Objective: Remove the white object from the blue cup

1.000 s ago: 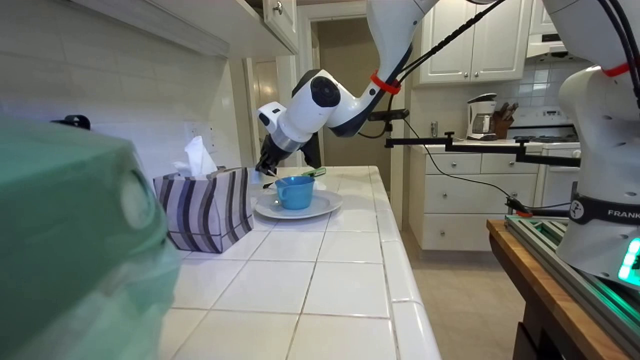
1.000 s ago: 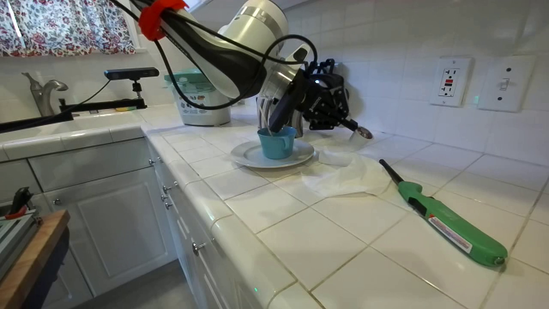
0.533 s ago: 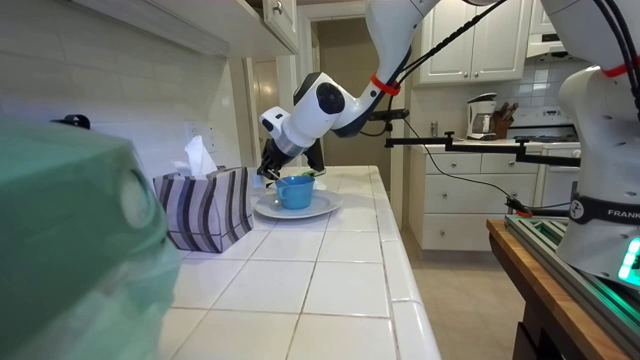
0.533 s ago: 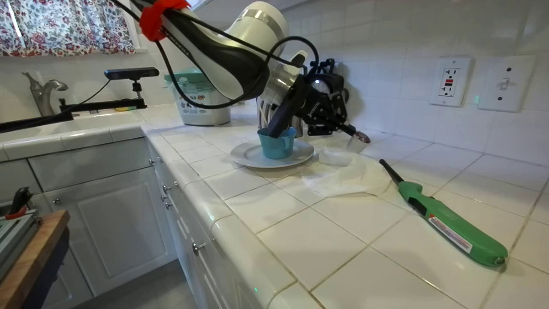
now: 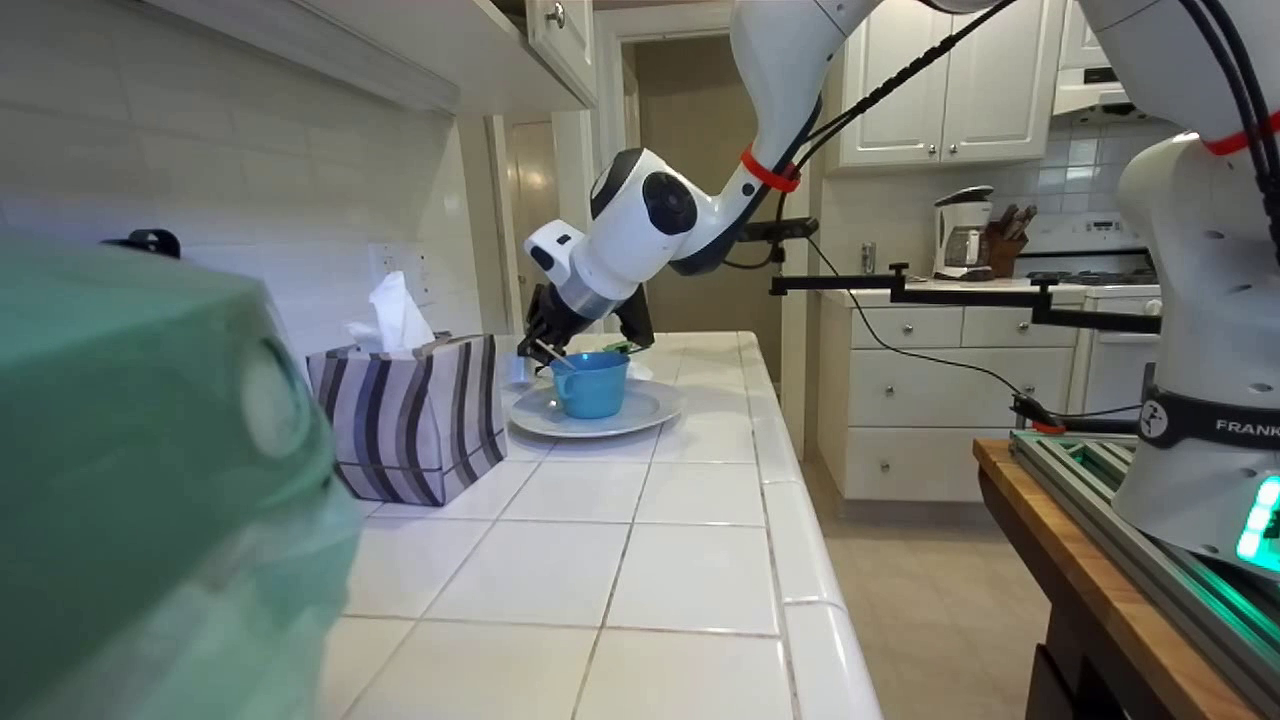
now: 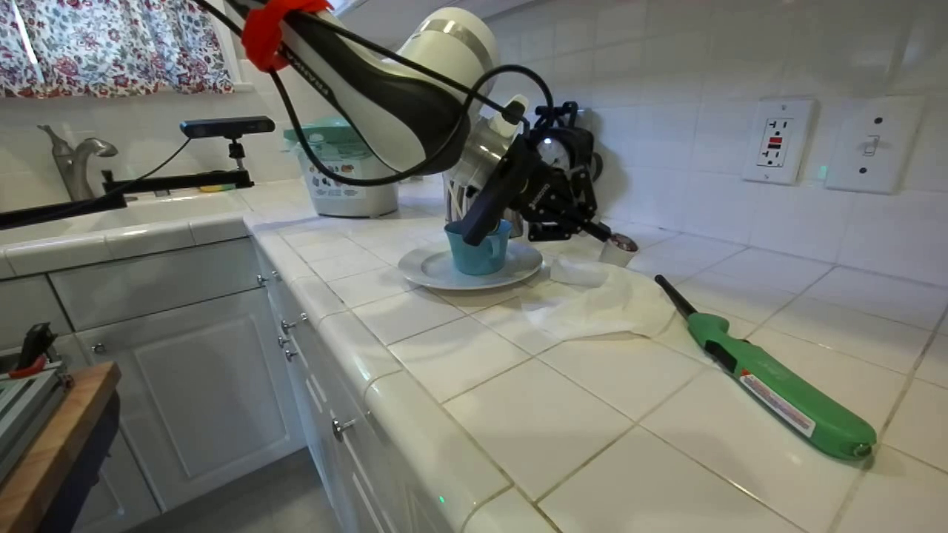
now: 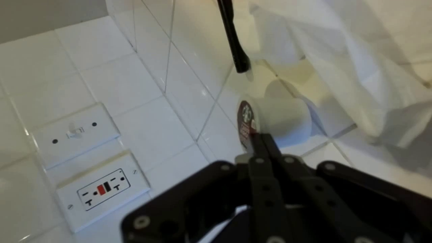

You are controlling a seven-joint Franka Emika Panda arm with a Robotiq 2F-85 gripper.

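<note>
The Robotiq gripper (image 7: 264, 138) has its two fingers (image 7: 258, 150) pressed together, clamped on the rim of a white coffee pod (image 7: 287, 116) — a single-serve one with a dark red printed lid. The pod is out of the blue teacup (image 6: 474, 253), held tilted between it and the tiled wall (image 6: 711, 141), apart from the cup; whether its base touches the tiled counter (image 6: 548, 422) I cannot tell. The cup stands upright on a white plate (image 6: 422, 265), and in an exterior view a thin pale stick (image 5: 556, 355) slants up at its rim. A black wrist housing (image 6: 496, 192) overlaps that rim in an exterior view — contact is unclear. Near the cup, just beside its plate, lies a crumpled white tissue (image 6: 603, 303); well apart from the cup, past the tissue, a green utility lighter (image 6: 766, 374). A striped tissue box (image 5: 420, 425) stands on the cup's opposite side.
</note>
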